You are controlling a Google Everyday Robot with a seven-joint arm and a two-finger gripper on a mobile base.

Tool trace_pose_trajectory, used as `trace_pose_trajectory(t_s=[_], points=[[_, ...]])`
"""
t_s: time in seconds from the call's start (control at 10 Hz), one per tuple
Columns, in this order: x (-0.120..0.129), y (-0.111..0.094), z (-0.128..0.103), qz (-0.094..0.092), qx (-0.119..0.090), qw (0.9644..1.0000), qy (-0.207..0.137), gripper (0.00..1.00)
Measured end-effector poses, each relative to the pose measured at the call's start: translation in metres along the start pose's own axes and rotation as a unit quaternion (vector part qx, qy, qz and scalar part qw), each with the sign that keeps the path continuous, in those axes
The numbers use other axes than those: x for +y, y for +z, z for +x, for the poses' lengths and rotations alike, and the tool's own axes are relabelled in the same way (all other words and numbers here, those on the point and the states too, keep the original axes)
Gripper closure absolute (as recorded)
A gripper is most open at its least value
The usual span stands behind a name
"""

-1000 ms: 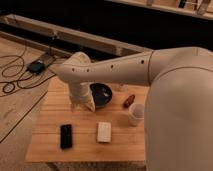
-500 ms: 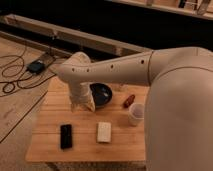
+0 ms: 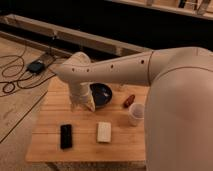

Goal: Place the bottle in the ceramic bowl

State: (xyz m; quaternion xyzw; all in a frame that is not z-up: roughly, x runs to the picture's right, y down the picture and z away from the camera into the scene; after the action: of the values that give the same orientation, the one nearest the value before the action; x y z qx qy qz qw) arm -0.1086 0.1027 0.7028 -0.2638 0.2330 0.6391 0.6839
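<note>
The bottle (image 3: 104,132) is small and pale, cream all over. It lies on the wooden table (image 3: 50,120) near the front middle. The ceramic bowl (image 3: 103,93) is dark and glossy and sits at the back middle of the table. My gripper (image 3: 83,103) hangs at the end of the pale arm, just left of the bowl and over its left rim. It is behind and to the left of the bottle, apart from it. The arm hides part of the bowl's left side.
A white cup (image 3: 135,113) stands right of the bowl, with a small reddish-brown oblong thing (image 3: 129,100) behind it. A black flat rectangular object (image 3: 66,136) lies at the front left. Cables and a dark box (image 3: 36,66) lie on the floor to the left.
</note>
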Motion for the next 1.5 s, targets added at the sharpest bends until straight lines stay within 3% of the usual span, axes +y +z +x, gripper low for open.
trace_pose_trajectory(t_s=[1.1,1.5], points=[[0.000,0.000,0.000,0.001,0.000,1.0000,-0.002,0.35],[-0.024,0.001,-0.026,0.040,-0.008,0.9977,-0.054,0.35]])
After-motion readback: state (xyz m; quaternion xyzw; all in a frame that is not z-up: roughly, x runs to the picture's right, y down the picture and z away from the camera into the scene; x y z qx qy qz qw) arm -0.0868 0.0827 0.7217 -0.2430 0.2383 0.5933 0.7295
